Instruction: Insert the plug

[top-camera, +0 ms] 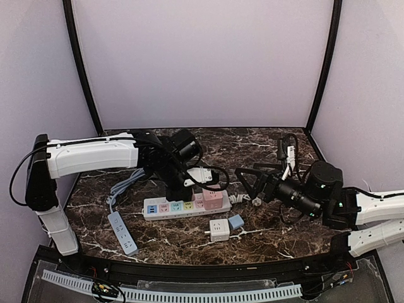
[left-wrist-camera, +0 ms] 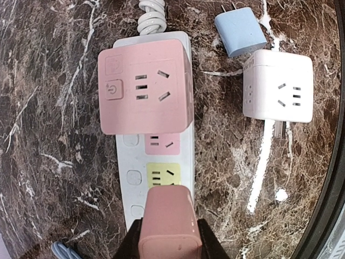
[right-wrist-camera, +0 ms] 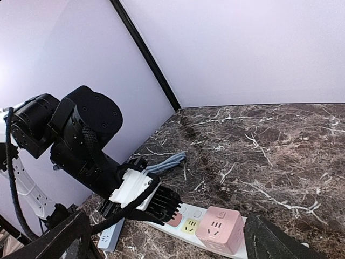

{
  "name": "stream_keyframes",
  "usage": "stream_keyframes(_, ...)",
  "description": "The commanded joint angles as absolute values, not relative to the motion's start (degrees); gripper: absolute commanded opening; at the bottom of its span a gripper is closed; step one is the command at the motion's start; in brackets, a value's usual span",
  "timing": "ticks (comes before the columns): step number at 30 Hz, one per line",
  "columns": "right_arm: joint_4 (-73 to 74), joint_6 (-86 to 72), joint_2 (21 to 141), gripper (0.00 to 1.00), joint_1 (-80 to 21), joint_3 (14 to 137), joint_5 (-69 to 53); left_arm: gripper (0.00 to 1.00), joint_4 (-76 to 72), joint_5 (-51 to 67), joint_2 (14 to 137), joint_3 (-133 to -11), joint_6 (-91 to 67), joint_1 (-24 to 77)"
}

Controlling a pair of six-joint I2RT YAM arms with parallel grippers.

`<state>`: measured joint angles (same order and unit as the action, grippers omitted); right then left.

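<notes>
My left gripper point(top-camera: 187, 189) is shut on a pink plug point(left-wrist-camera: 170, 221) and holds it upright over the white power strip point(left-wrist-camera: 129, 162), right beside the yellow socket point(left-wrist-camera: 163, 175). The plug's prongs are hidden, so I cannot tell whether it is seated. In the right wrist view the pink plug point(right-wrist-camera: 173, 218) shows low against the strip, under the left gripper's black fingers. A pink cube adapter point(left-wrist-camera: 144, 86) sits on the strip's end. My right gripper point(top-camera: 252, 183) is open and empty, right of the strip and above the table.
A white cube adapter point(top-camera: 219, 230) and a small blue plug point(top-camera: 236, 221) lie in front of the strip. A second, pale blue power strip point(top-camera: 122, 232) lies at the front left with its grey-blue cable point(top-camera: 126, 183). Purple walls enclose the table.
</notes>
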<state>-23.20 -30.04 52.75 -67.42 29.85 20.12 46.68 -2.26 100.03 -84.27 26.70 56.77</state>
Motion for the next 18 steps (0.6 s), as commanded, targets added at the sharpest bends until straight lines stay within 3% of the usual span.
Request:
stream_keyframes(1,-18.63,-31.16,51.73,0.99,-67.14,30.60,24.71,0.01,51.90,1.82,102.94,-88.05,28.47,56.34)
stream_keyframes(18,-18.10,-30.57,51.38,0.99,-67.10,30.26,26.07,0.01,50.90,2.44,108.73,-89.64,29.74,53.25)
